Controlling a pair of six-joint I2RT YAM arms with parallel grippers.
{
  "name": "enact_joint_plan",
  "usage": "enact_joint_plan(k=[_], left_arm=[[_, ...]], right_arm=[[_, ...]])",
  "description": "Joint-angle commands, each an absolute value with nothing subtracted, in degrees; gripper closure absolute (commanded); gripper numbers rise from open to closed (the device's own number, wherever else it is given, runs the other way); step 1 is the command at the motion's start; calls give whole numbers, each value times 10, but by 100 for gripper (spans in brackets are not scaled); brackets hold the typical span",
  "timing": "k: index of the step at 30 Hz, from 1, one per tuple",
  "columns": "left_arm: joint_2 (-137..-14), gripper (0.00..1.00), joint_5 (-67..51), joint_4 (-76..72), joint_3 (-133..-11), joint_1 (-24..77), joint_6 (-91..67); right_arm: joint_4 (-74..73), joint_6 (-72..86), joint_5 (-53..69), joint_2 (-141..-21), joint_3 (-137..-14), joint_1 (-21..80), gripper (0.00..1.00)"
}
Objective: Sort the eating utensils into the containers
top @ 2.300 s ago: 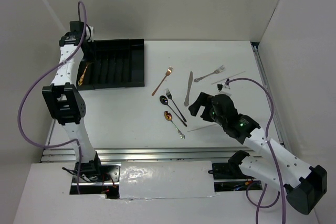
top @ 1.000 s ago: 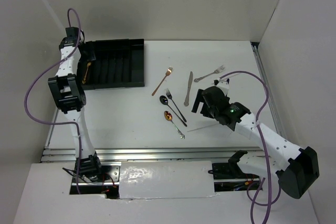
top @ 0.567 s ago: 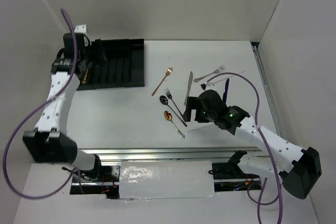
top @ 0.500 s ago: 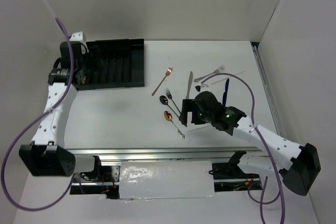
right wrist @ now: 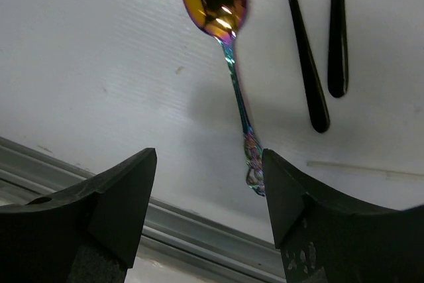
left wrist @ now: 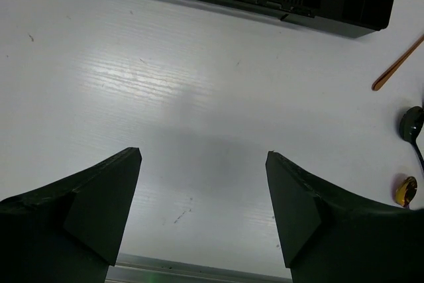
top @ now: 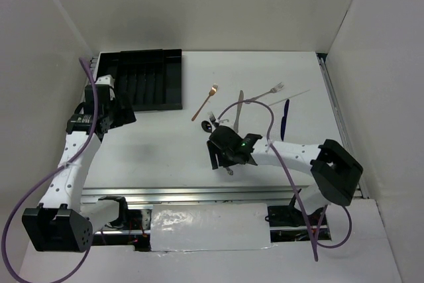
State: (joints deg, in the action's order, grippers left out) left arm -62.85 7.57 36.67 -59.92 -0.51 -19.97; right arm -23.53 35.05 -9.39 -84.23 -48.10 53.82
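White tabletop and pale walls fill the overhead view. A black tray (top: 142, 77) is seen at upper left, and loose utensils lie at centre. The left gripper (top: 120, 113) has been drawn back from the tray's left end to bare table below it, probably freed for the next pick. The right gripper (top: 217, 154) has been shifted left and lowered over the copper-bowled spoon (top: 229, 169), so only the handle tip shows.

From the left wrist, the jaws are seen spread wide with nothing between them, and the tray runs along the top edge.

From the right wrist, the jaws are spread on either side of the spoon's handle (right wrist: 238, 104), apparently lined up for a pinch. 2 black handles (right wrist: 305, 51) lie at upper right.
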Motion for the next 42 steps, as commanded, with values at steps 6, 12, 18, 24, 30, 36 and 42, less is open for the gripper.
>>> enact_joint_plan(k=[6, 12, 18, 24, 30, 36, 42], left_arm=[[-637, 10, 77, 386, -659, -4, -232], [-654, 11, 55, 403, -679, -4, -246], [-657, 12, 37, 407, -704, 14, -225], [-618, 8, 81, 375, -665, 17, -199], [-634, 1, 87, 388, -670, 15, -217], [-672, 1, 37, 400, -672, 16, -219], [-681, 1, 31, 403, -661, 21, -207]], right_arm=[[-200, 347, -126, -914, -561, 555, 32], [-204, 337, -136, -931, -572, 565, 19], [-178, 340, -110, -921, -540, 558, 20], [-183, 330, -115, -935, -541, 560, 23], [-178, 309, -119, -896, -521, 558, 23], [-171, 308, -94, -903, -511, 541, 17], [-128, 317, -56, -931, -495, 527, 23]])
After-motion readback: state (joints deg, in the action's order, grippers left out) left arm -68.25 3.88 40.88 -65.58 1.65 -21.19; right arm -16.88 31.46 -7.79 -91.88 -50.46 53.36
